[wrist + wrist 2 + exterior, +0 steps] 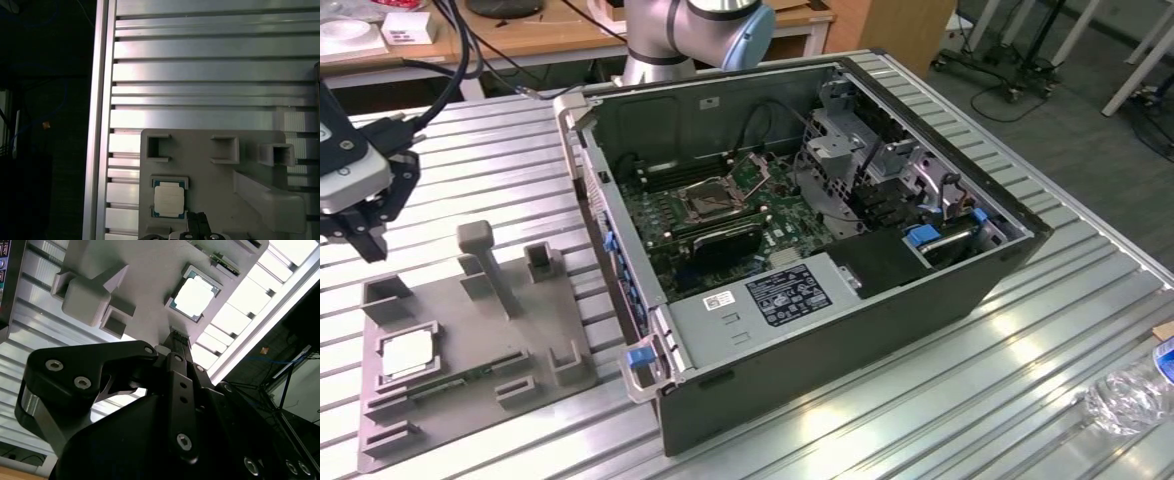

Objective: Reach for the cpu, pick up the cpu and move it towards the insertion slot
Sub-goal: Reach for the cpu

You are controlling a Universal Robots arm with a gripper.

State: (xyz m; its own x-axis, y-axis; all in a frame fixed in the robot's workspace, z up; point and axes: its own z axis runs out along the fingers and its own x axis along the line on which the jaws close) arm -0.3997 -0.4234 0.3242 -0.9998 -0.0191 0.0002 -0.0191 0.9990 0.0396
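Hovering near one cpu [168,199] on fixture plate [205,167], jaws seemingly together; one insertion slot [711,200] well apart

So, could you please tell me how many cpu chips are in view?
1. The cpu sits in a recess of the grey fixture plate, at the exterior view's left; the computer case could hide others.

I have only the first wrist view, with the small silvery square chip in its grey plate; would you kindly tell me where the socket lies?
Observer: In the exterior view, the square, shiny-framed insertion slot sits inside the open black computer case, to the exterior view's right of the flat grey fixture plate.
Operator: Thank you. Is the arm touching the chip?
Observer: No; the black gripper hangs in the air, apart from the small silvery square cpu lying in the plate.
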